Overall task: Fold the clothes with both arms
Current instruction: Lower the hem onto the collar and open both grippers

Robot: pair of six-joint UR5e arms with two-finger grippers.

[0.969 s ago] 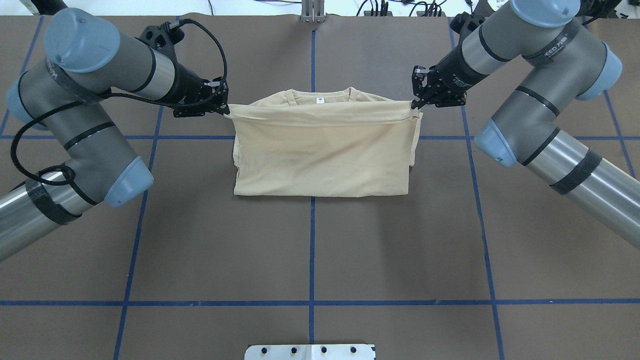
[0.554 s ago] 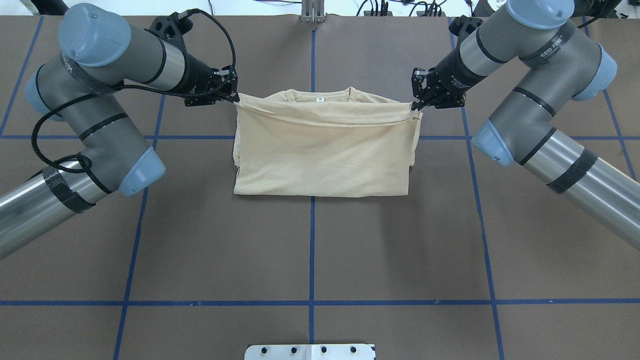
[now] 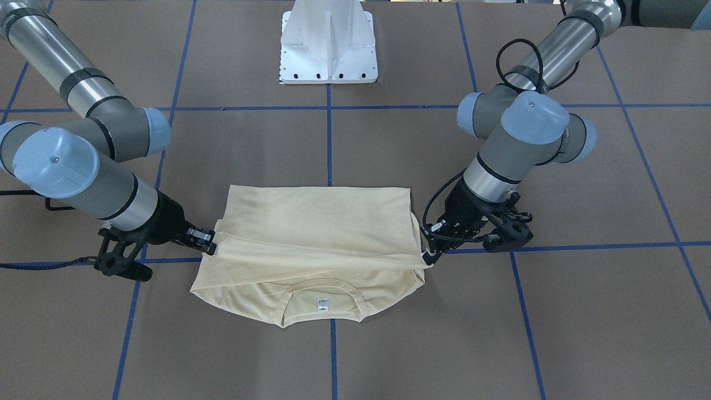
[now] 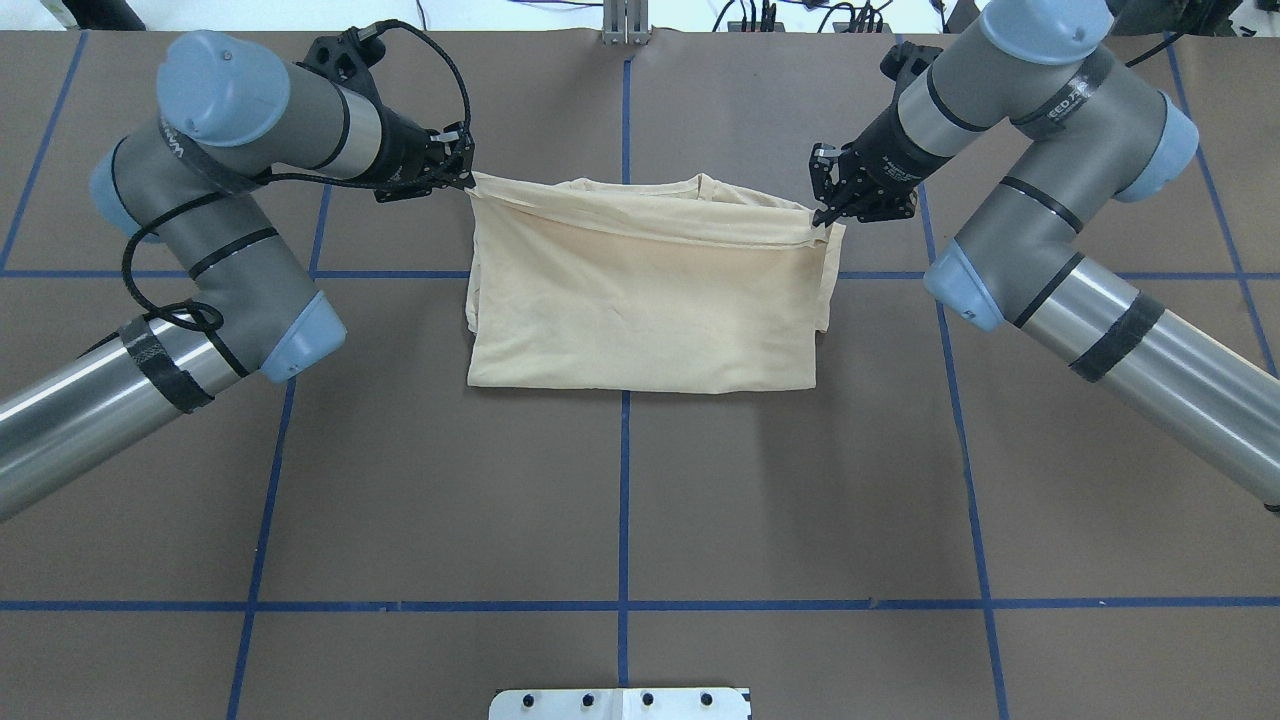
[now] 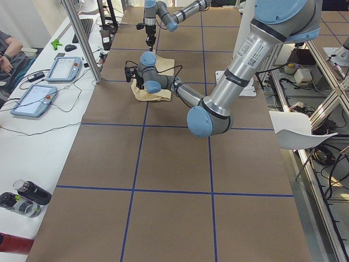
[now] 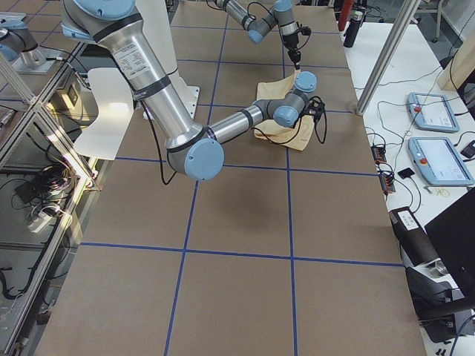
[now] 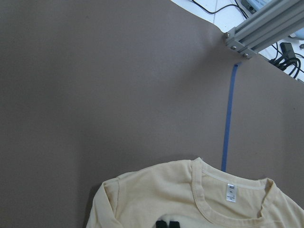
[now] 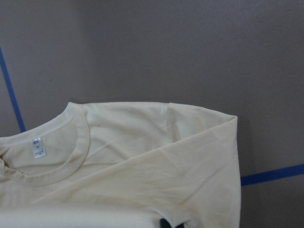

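2 grey robot arms stretch a pale cream T-shirt (image 4: 640,310) between them at the middle of a brown table (image 4: 640,500) ruled with blue tape lines (image 4: 623,500). The left arm (image 4: 250,120) reaches in from 1 side and the right arm (image 4: 1040,110) from the other. The left gripper (image 4: 468,181), its fingers pressed together, pinches 1 corner of the shirt's raised upper layer. The right gripper (image 4: 822,211) is clamped in the same way on the opposite corner. The taut edge between them runs across the garment just short of the collar (image 3: 319,289), and the front-facing view shows it slightly off the layer beneath. That lower layer lies flat on the table, its folded crease toward the robot's white pedestal (image 3: 329,50) and its collar on the far side. A small white neck label (image 3: 321,303) shows inside the collar. Beside the table, 2 tablets (image 5: 32,101) rest on a white bench near a seated person (image 5: 8,52).
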